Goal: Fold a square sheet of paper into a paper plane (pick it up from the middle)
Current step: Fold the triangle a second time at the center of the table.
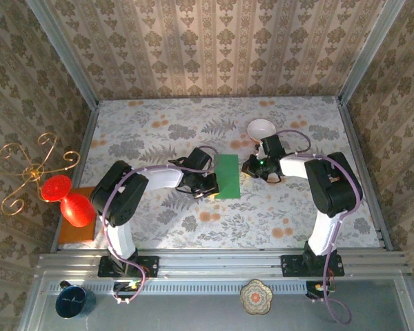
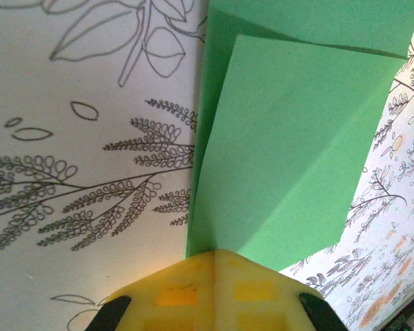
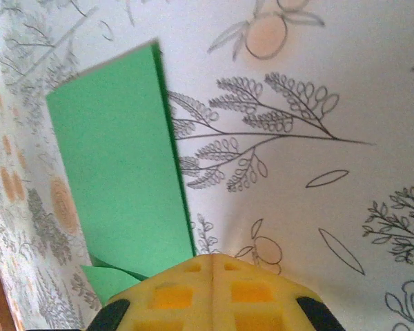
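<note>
Green sheet of paper (image 1: 228,176) lies mid-surface (image 1: 297,214), folded into a narrow rectangle, right between the two arms. Left end effector (image 2: 214,269), yellow fingers pressed together, sits at the sheet's left edge, where a folded flap overlies the layer beneath. Right end effector (image 3: 212,272), fingers together too, is just at the opposite edge.

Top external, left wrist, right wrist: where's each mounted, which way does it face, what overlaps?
Top external: above and behind the bases, looking down on the table; left arm and right arm flank the green paper.
Left wrist: on the left arm, aimed along its shut left fingers at the paper's raised fold.
Right wrist: on the right arm, aimed past its shut right fingers at the paper's edge.
Shared: all three see the paper.
</note>
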